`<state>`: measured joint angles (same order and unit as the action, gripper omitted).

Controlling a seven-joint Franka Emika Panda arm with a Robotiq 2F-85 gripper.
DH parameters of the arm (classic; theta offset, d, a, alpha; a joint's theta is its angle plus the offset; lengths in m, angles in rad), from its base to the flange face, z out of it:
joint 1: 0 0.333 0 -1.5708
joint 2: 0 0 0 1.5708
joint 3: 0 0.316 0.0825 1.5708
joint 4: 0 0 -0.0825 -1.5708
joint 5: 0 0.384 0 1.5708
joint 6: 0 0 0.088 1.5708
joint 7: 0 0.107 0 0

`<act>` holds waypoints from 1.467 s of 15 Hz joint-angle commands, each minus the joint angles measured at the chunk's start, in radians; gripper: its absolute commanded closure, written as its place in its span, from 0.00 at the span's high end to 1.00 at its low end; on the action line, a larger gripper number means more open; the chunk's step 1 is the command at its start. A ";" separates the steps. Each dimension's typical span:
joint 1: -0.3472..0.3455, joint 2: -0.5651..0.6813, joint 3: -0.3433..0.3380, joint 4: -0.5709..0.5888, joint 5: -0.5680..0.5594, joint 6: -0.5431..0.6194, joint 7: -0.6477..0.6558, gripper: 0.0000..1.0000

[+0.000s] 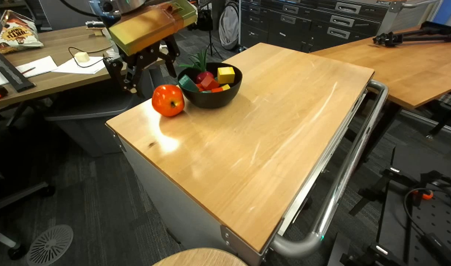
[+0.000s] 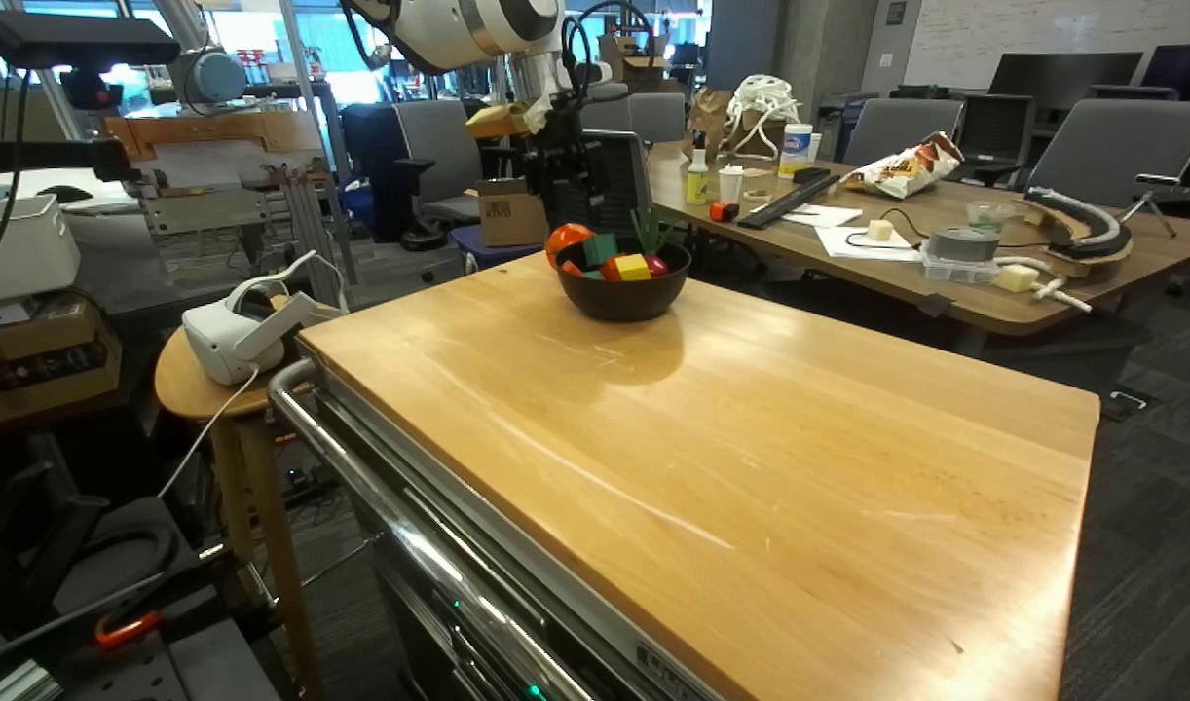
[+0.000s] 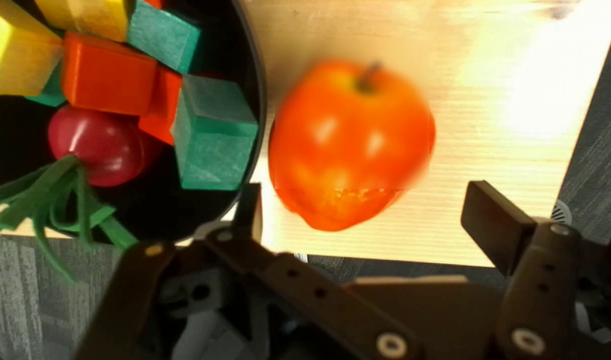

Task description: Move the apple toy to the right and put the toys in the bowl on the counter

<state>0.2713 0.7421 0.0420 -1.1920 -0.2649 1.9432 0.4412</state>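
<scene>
Your gripper (image 1: 152, 80) stood toward the left in an exterior view, its jaws spread wide and holding nothing, above and apart from the apple (image 1: 168, 100). In the wrist view the jaws showed to either side of the apple, so I took the apple step to be the one in hand. Next across, the apple sat on the counter (image 1: 255, 127), just beside the bowl (image 1: 210, 101); whether the two touched, I could not tell. Its move to the right seemed yours to do, though nothing showed whose right was meant. Further right, the bowl stood upright on the counter and held the toys (image 1: 210, 83): across it you had a teal block (image 1: 188, 84), a dark-red radish (image 1: 202, 77), a red block (image 1: 209, 82) and a yellow block (image 1: 226, 75), with more pieces (image 1: 217, 89) partly hidden. If you were to fill the bowl, that looked done; if you were to lay those toys out on the counter, all of that was left to you.
</scene>
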 commanded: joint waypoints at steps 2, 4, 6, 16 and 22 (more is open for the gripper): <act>0.008 0.085 -0.030 0.129 0.055 -0.091 -0.003 1.00; 0.001 0.103 -0.030 0.149 0.082 -0.118 -0.004 1.00; -0.002 0.115 -0.030 0.171 0.103 -0.143 -0.005 1.00; 0.028 0.141 -0.046 0.244 0.106 -0.217 0.010 1.00; 0.074 0.165 -0.077 0.296 0.021 -0.213 0.022 1.00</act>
<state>0.3173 0.8640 -0.0084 -0.9802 -0.2008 1.7606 0.4449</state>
